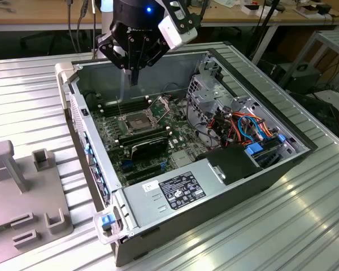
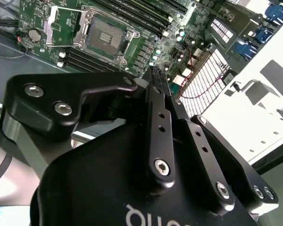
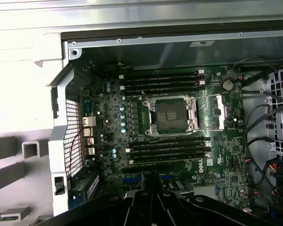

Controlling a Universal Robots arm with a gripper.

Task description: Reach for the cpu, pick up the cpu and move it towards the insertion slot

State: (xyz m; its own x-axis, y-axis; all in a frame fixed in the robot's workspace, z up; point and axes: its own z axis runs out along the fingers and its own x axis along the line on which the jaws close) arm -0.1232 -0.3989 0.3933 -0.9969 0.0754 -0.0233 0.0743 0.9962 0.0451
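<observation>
My gripper [image 1: 134, 78] hangs over the back part of the open computer case, its two black fingers pressed together into one point: shut, with nothing seen between them. The insertion slot [image 1: 137, 120] lies below it and a little nearer the front of the case, a square socket with a silver frame and a dark centre. Its cover plate is swung open to one side. Both wrist views show the insertion slot [image 3: 171, 114] [image 2: 105, 35] bare, beyond the gripper [image 3: 150, 182] [image 2: 156, 77]. The cpu is out of view.
Long black memory slots [image 3: 167, 80] flank the socket on the green board. A finned black block [image 1: 148, 148], a grey power supply [image 1: 178, 191], a metal drive cage [image 1: 212, 90] and coloured cables [image 1: 243, 127] crowd the case. A grey fixture [image 1: 22, 192] sits at the exterior view's left.
</observation>
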